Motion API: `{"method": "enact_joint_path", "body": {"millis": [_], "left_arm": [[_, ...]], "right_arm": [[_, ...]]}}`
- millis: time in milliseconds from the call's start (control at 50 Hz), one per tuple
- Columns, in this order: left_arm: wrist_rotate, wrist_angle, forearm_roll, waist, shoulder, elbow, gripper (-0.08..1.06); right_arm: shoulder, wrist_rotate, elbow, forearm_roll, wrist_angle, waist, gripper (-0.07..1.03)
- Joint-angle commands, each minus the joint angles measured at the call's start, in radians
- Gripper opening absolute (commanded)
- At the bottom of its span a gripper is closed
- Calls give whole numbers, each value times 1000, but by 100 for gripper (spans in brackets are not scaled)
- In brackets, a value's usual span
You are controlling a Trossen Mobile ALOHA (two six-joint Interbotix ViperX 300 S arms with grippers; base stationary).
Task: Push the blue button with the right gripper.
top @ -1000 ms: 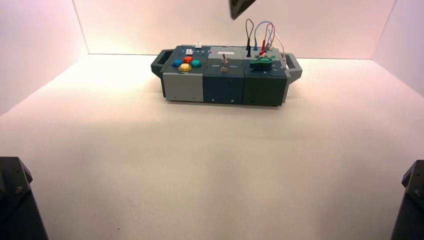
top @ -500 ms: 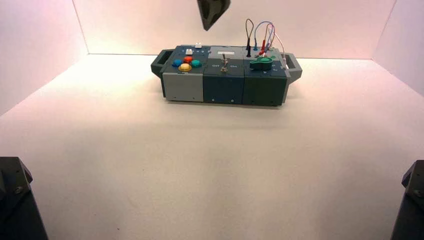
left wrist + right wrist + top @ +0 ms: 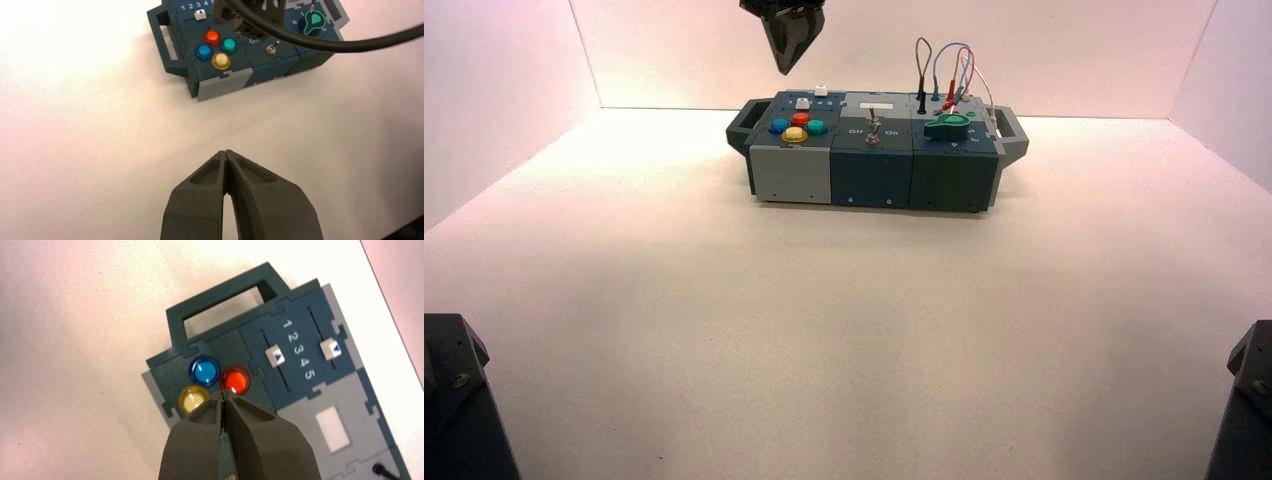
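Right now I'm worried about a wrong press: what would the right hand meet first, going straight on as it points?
Probably the box's left-end button cluster: the right hand points down towards the red button or blue button; depth is unclear, so which comes first I cannot tell.

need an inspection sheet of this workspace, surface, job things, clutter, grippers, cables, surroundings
surface: pale tabletop with a few small dark specks
job's things: round blue button on the box's left part, beside the red and yellow buttons; nothing touches it in the high view
clutter: nothing seen
grippers: right gripper above the box's left part, jaws shut, holding nothing; left gripper over the bare tabletop in front of the box, jaws shut, idle
cables: black, blue, red and white wires looping up from the box's right part
surroundings: pale walls behind and at both sides
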Motion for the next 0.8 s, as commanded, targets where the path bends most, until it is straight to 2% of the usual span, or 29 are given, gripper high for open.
{"method": "enact_joint_path", "body": {"millis": [20, 140, 260, 380, 600, 800], "left_arm": [[-2, -3, 0, 3, -5, -6, -3], [-2, -5, 2, 9, -2, 2, -3], [-2, -6, 2, 11, -5, 3, -3], [-2, -8, 3, 11, -5, 3, -3], [-2, -9, 3, 11, -5, 3, -3], [-2, -9, 3, 11, -5, 3, -3]], "right_arm": [[0, -12, -77, 3, 15, 12, -2], [41, -14, -120, 3, 44, 18, -2], [63, -15, -124, 2, 46, 23, -2], [71, -15, -110, 2, 40, 29, -2], [66, -15, -67, -2, -21, 31, -2], [71, -15, -49, -14, -35, 32, -2]]}}
